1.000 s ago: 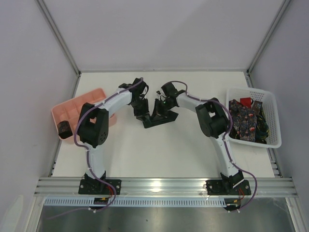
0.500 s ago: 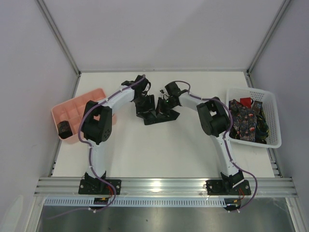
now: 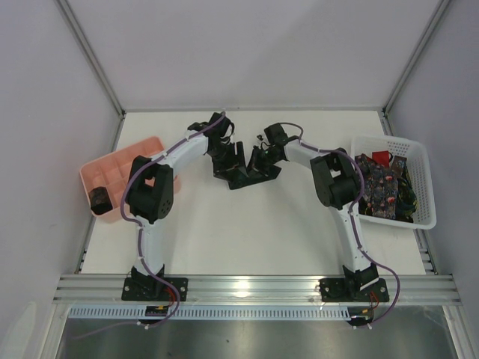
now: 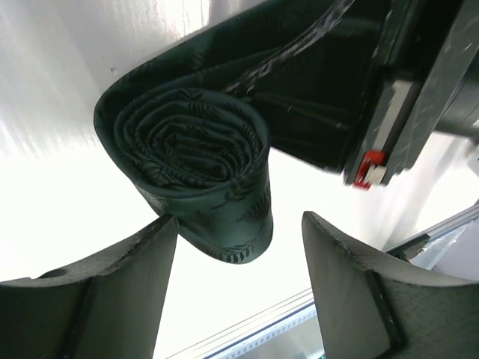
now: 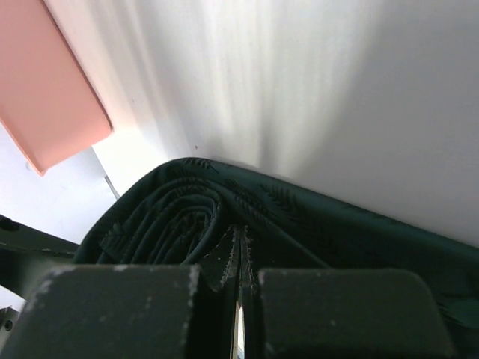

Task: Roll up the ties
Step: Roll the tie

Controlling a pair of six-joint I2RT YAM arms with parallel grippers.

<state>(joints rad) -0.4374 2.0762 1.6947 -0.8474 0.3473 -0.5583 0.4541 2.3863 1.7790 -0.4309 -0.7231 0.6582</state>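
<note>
A dark green tie [image 4: 194, 161] is lying half rolled at the back middle of the table [image 3: 247, 232], between the two grippers.
Its fabric is showing a faint leaf pattern. One end is sitting wound in a tight spiral coil while the rest is trailing flat. The left gripper [image 4: 239, 247] is holding its fingers spread wide, one to each side of the coil. The right gripper [image 5: 241, 280] is pressing nearly closed on the flat part, seemingly pinching a fold, though the close view is blurring the contact.

White table [image 3: 247, 224] bears a pink tray [image 3: 108, 173], basket [image 3: 423, 187] and part-rolled green tie [image 4: 187, 142].
</note>
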